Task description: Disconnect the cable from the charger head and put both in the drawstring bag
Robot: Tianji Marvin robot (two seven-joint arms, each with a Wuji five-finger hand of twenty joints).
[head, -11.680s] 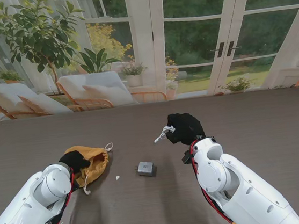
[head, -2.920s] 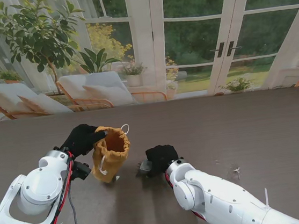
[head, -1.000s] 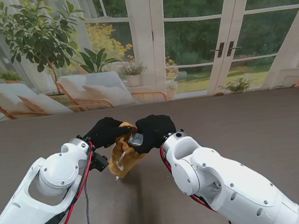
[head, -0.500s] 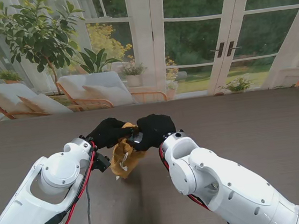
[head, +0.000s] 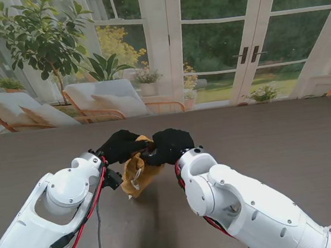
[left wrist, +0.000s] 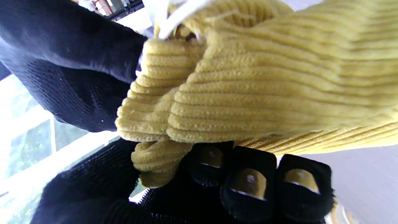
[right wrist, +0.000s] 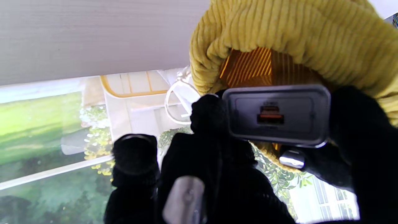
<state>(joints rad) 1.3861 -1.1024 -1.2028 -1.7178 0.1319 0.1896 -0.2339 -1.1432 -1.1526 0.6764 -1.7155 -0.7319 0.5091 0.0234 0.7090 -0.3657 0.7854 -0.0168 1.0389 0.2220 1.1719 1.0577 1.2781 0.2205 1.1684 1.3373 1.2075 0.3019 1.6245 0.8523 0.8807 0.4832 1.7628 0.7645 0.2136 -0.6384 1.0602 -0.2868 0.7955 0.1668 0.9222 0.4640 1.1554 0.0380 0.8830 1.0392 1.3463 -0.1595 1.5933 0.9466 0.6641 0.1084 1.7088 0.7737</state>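
Yellow corduroy is filling both wrist views: I'm holding 1 bag (head: 136,170) up off the table by its rim with my left hand (head: 120,146), fingers clamped on the cloth. My right hand (head: 167,146) is pinching 1 charger (right wrist: 276,115) at the bag's mouth, socket empty. I judge the charger drop is next: push in, then release. No cable is showing.

— Bag colour? 
— My drawstring bag (right wrist: 289,34) is mustard-yellow ribbed corduroy, white cord (right wrist: 177,99).
— Charger? 
— Charger head (right wrist: 276,115) grey, orange port. Both hands gloved black; counter (head: 274,129) grey-brown.
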